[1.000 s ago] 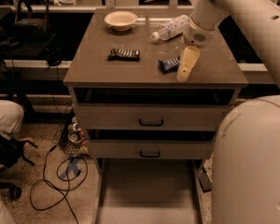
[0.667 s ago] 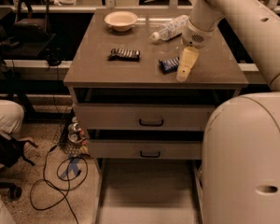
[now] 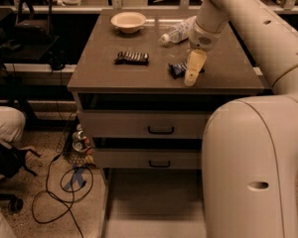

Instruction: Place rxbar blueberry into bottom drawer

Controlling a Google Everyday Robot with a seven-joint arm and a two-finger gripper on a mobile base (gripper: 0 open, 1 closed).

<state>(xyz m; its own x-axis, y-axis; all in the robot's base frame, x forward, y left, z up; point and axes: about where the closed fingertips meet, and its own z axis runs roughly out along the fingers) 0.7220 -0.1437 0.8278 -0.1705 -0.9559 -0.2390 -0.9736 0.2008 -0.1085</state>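
Note:
The rxbar blueberry (image 3: 177, 69), a small dark blue wrapped bar, lies on the cabinet top (image 3: 104, 76) right of the middle. My gripper (image 3: 192, 73) hangs right over it, its pale fingers (image 3: 194, 66) pointing down at the bar's right half and touching or almost touching it. The bar's right end shows past the fingers. The bottom drawer (image 3: 154, 205) is pulled out low in front of the cabinet, showing a plain flat floor; my arm's body covers its right side.
A darker wrapped bar (image 3: 132, 57), a pale bowl (image 3: 128, 21) and a lying plastic bottle (image 3: 178, 32) are on the top. Two shut drawers with black handles (image 3: 161, 130) sit below. Cables (image 3: 64, 187) and a person's leg (image 3: 5, 125) are at left.
The gripper has stayed by the blue bar. My arm's large body has swung further into the right foreground and covers more of the view.

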